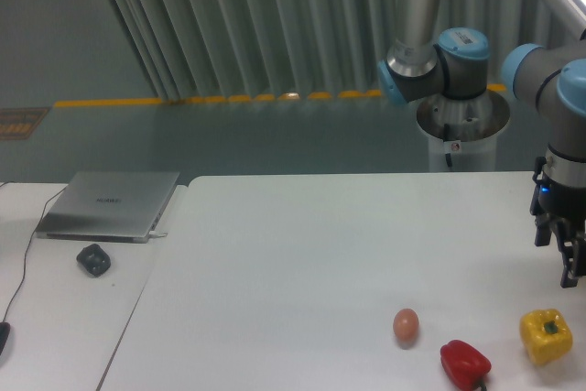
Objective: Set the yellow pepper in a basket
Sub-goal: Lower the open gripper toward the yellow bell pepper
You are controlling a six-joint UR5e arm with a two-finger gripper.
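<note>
The yellow pepper point(547, 336) sits on the white table point(302, 263) near the front right corner, with its green stem facing up. My gripper point(573, 267) hangs at the right edge of the view, above and slightly behind the pepper, not touching it. The frame edge cuts the gripper, but its jaws stand open. Nothing shows between the fingers. No basket is in view.
A red pepper point(465, 363) lies left of the yellow one, and a brown egg point(406, 325) lies further left. A closed silver laptop point(110, 205) and a small dark object point(93, 259) sit on the adjoining table at the left.
</note>
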